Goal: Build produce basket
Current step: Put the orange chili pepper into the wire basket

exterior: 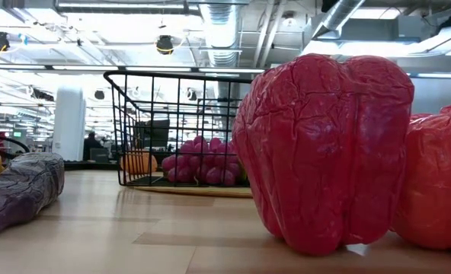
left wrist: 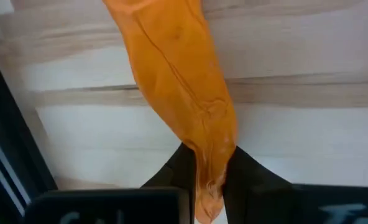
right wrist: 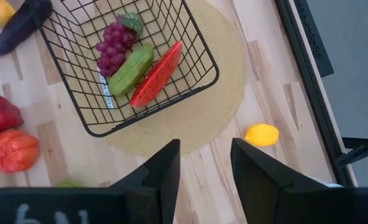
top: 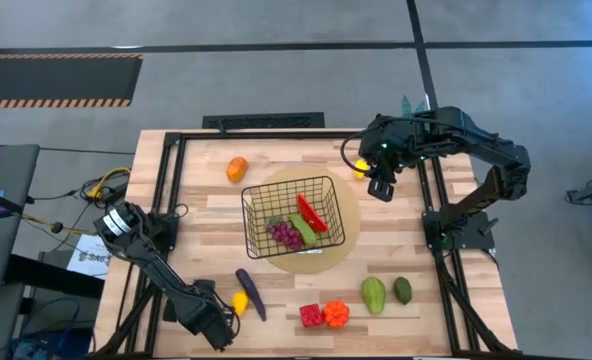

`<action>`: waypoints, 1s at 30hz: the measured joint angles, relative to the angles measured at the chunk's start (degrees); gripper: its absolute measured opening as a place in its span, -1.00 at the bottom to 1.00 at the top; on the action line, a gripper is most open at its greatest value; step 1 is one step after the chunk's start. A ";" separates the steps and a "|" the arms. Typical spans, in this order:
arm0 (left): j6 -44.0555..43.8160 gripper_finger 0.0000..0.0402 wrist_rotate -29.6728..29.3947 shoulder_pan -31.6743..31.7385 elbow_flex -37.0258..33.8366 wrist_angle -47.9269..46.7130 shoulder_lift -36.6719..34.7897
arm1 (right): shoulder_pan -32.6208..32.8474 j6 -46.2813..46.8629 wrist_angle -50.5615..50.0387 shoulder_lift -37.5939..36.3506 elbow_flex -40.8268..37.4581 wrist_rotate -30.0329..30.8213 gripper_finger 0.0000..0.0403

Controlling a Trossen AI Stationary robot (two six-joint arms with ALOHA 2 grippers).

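Observation:
The black wire basket (top: 291,215) stands on a round tan mat and holds grapes (right wrist: 112,40), a green piece (right wrist: 130,70) and a watermelon slice (right wrist: 157,74). My left gripper (top: 219,328) is down at the table's near left and is shut on an orange carrot (left wrist: 171,81); in the high view the arm hides the carrot. A purple eggplant (top: 250,293) and a lemon (top: 240,301) lie just to its right. My right gripper (right wrist: 206,162) hangs open above the table's far right, beside the mat, with a lemon (right wrist: 262,134) below it. My left gripper pinches the carrot's thin end (left wrist: 214,163) between its two fingers. They come from above, pointing steeply down, with one finger on each side of the tip. The carrot's thick end stretches away over the wooden table top; whether it is lifted clear I cannot tell.
An orange (top: 237,169) lies at the far left of the table. A red pepper (top: 311,315), an orange pepper (top: 336,313) and two green avocados (top: 374,294) line the near edge. Black frame rails (top: 166,200) run along both sides of the table.

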 joint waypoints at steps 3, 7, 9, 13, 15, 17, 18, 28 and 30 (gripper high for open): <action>0.35 -0.90 -4.96 0.04 1.55 -5.09 -0.37 | 0.00 0.00 0.00 0.00 0.00 0.00 -0.22; -2.06 -0.94 -13.81 0.22 7.74 -17.94 -4.52 | 0.00 0.37 -0.02 0.00 0.00 0.00 -0.23; -2.61 -0.94 -15.28 0.27 11.63 -27.19 -6.66 | -0.01 0.44 -0.02 0.00 0.00 0.00 -0.24; -1.92 -0.94 -15.18 0.79 20.04 -37.48 -10.21 | -0.01 0.48 -0.04 0.00 0.00 0.00 -0.25; -1.55 -0.94 -20.58 0.72 19.96 -36.88 -13.33 | -0.01 0.50 0.00 0.00 0.00 0.00 -0.26; -1.69 -0.94 -28.14 1.30 20.80 -38.10 -15.00 | -0.01 0.62 0.08 -0.02 0.00 0.00 -0.27; -0.20 -0.94 -32.86 2.07 20.97 -37.30 -15.53 | -0.01 0.63 0.28 -0.02 0.00 0.00 -0.28; 40.21 -0.94 -52.17 21.41 24.24 -30.27 -16.85 | -0.96 2.06 0.33 -0.02 0.00 0.00 -0.43; 53.63 -0.94 -51.87 26.24 24.96 -25.30 -16.77 | -1.35 2.14 0.10 -0.02 0.00 0.00 -0.52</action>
